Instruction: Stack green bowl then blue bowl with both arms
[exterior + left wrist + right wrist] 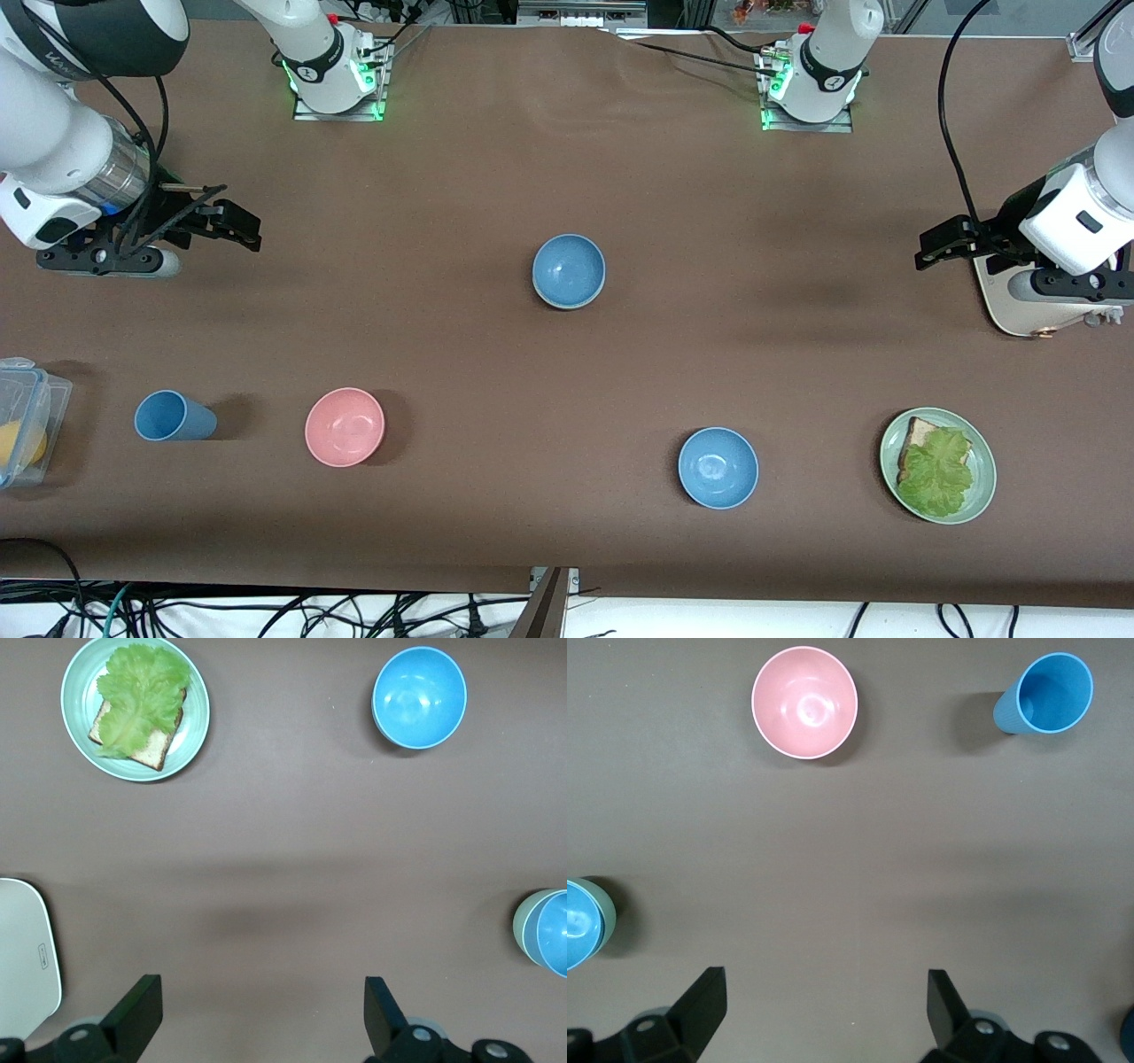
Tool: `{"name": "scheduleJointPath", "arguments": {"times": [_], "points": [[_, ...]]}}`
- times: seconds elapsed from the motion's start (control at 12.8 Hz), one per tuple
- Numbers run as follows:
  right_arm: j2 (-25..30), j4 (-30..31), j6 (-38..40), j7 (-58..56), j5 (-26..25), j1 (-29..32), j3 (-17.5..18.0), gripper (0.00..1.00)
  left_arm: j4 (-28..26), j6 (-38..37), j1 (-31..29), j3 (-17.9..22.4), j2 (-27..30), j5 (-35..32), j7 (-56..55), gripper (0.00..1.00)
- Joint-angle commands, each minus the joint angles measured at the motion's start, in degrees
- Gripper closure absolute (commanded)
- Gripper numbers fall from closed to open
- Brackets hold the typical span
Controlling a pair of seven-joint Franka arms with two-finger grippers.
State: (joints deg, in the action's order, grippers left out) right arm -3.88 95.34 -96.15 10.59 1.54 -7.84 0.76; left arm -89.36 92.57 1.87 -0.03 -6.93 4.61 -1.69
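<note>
The muted blue bowl (pixel 569 269) sits nested inside the pale green bowl (pixel 521 928) at the table's middle. Only the green bowl's thin rim shows around it. The stack also shows at the edge of the right wrist view, blue bowl (pixel 576 923) inside green bowl (pixel 606 908). My left gripper (pixel 941 243) hangs open and empty over the table at the left arm's end, away from the stack; its fingers (pixel 133 1010) stand wide apart. My right gripper (pixel 232 225) hangs open and empty over the right arm's end, also away from the stack.
A brighter blue bowl (pixel 718 467) and a green plate (pixel 985 461) with bread and lettuce lie nearer the front camera. A pink bowl (pixel 345 426), a blue cup (pixel 173 416) and a clear plastic box (pixel 25 421) lie toward the right arm's end. A white device (pixel 1010 306) lies under the left gripper.
</note>
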Motion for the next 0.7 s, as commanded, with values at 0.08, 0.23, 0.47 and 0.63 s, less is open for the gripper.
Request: {"name": "scheduleJointPath", "arguments": {"times": [0.08, 0.23, 0.47, 0.63], "points": [[-0.1, -0.6, 0.2, -0.1, 0.0, -0.2, -0.1, 0.0, -0.9, 0.0, -3.4, -4.1, 0.9, -2.8, 0.6, 0.0], [-0.1, -0.6, 0.2, -0.1, 0.0, -0.2, -0.1, 0.0, 0.1, 0.0, -3.4, -4.1, 0.3, -2.8, 0.6, 0.0], [-0.1, -0.6, 0.2, -0.1, 0.0, -0.2, -0.2, 0.0, 2.4, -1.5, -3.2, -4.2, -1.2, -2.4, 0.7, 0.0], [-0.2, -0.6, 0.1, -0.1, 0.0, -0.2, -0.2, 0.0, 2.5, -1.6, -3.0, -4.2, -1.5, -2.6, 0.5, 0.0]]}}
